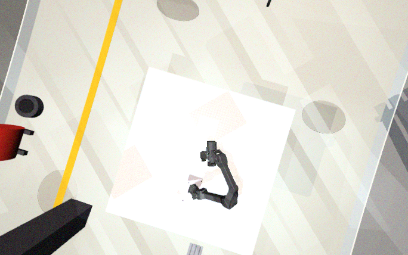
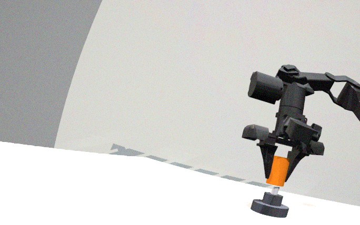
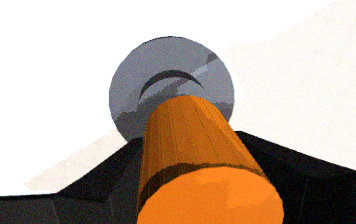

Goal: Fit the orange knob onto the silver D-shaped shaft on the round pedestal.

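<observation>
Upright, the knob [image 2: 278, 171] [image 3: 200, 132] stands clamped in my gripper [image 2: 277, 180], its long axis roughly in line with the shaft [image 2: 275, 190] directly beneath, above the pedestal [image 2: 269, 208] [image 3: 167, 55] on the desk [image 1: 168, 120] [image 2: 106, 191]; whether the flats match, I cannot tell.

The knob [image 2: 278, 171] [image 3: 202, 135] hides its own hole. From the wrist, it covers the shaft completely and part of the pedestal [image 3: 170, 55]; its near end runs off the bottom edge. The exterior view's right edge cuts off the arm [image 2: 318, 80]. From the top, the arm [image 1: 229, 177] hides knob and pedestal.
</observation>
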`<state>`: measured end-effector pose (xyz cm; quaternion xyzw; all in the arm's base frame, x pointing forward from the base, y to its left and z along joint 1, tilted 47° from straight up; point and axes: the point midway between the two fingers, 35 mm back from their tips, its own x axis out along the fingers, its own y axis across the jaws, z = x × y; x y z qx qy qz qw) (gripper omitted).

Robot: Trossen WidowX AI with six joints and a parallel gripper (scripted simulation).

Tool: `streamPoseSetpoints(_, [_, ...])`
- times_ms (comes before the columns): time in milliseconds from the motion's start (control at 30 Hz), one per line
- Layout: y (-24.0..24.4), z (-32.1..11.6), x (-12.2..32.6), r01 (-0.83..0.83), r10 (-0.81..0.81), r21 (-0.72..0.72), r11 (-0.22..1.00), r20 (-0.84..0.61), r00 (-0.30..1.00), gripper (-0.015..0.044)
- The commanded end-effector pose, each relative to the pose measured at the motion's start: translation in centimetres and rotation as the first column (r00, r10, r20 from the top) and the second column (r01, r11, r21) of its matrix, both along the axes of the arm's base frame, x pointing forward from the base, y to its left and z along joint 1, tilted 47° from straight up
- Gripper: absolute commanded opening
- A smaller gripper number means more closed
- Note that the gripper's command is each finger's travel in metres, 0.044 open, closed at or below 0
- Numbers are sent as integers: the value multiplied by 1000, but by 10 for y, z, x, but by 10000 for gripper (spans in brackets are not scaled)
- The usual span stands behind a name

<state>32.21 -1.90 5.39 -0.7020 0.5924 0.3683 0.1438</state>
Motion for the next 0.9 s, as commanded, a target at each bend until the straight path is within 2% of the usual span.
streamPoseSetpoints(0, [0, -1, -1, -7, 7, 0, 1000, -4, 1000, 0])
streamPoseSetpoints(867, [2, 0, -3, -7, 7, 0, 1000, -4, 1000, 0])
